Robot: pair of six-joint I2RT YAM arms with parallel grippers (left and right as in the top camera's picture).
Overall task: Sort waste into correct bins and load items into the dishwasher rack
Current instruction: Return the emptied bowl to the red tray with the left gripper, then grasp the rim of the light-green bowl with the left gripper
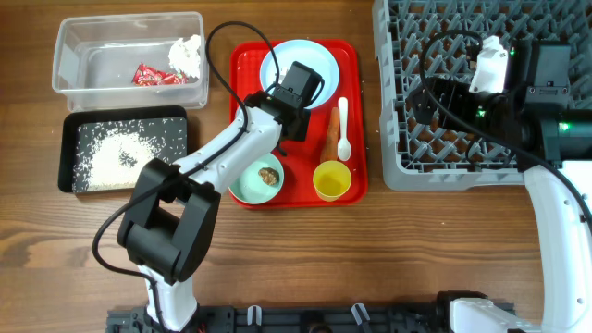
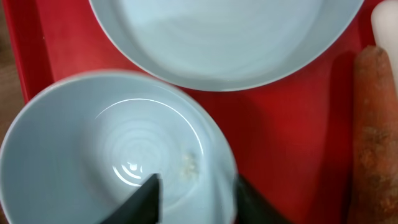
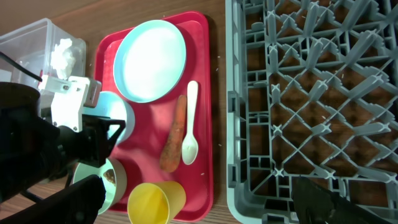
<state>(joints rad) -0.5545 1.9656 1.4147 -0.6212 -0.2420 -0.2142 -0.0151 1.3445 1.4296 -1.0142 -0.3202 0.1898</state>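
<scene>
My left gripper (image 1: 294,91) is over the red tray (image 1: 359,111), partly open at the rim of the white bowl (image 2: 93,143), one finger inside and one outside. A few rice grains (image 2: 189,165) stick inside the bowl. The pale blue plate (image 1: 298,63) lies just beyond it. The carrot (image 1: 331,134), white spoon (image 1: 343,129), yellow cup (image 1: 331,180) and mint-green bowl (image 1: 250,187) holding a brown lump (image 1: 268,174) sit on the tray. My right gripper (image 1: 442,97) is open and empty over the grey dishwasher rack (image 1: 462,166).
The clear tub (image 1: 74,46) at far left holds the red wrapper (image 1: 157,76) and white tissue (image 1: 187,54). The black tray (image 1: 69,153) in front of it holds rice (image 1: 116,157). Black cables loop over the tray and the rack.
</scene>
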